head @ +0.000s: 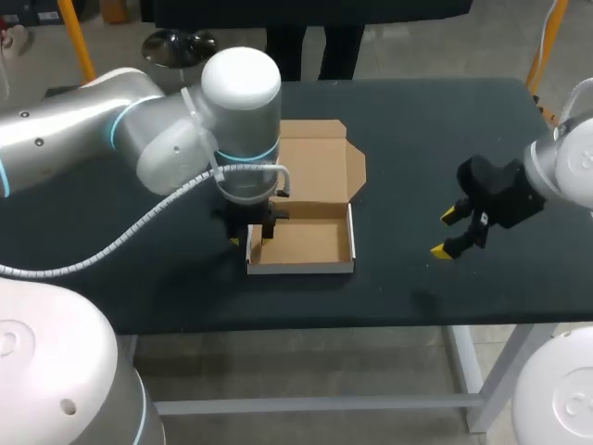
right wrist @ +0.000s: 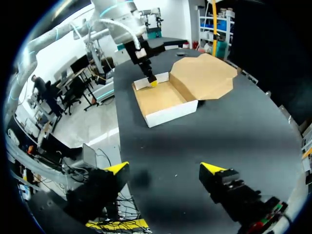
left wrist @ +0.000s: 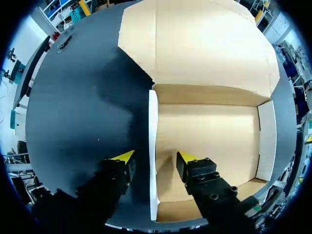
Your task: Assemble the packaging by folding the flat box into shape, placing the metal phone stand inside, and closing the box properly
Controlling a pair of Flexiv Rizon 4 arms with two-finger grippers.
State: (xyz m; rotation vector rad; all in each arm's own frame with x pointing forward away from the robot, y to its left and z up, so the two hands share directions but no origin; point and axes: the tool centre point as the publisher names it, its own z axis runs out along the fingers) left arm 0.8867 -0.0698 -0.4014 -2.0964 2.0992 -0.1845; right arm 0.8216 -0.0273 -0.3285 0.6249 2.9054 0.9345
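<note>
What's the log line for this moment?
box: folded, lid open, empty | left gripper: jaws open astride side wall | right gripper: jaws open, over table

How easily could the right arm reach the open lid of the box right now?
Probably easily. The right gripper hangs open beside the box, with only bare table between it and the lid. The left gripper straddles the opposite wall, off that path.

The box point(head: 310, 243) was plain brown cardboard inside with white outer walls, and the table point(head: 417, 139) was black. The left gripper point(left wrist: 155, 157) and right gripper point(head: 445, 233) were black with yellow tips. The left arm point(head: 83, 130) was silver-grey with a cyan ring.
</note>
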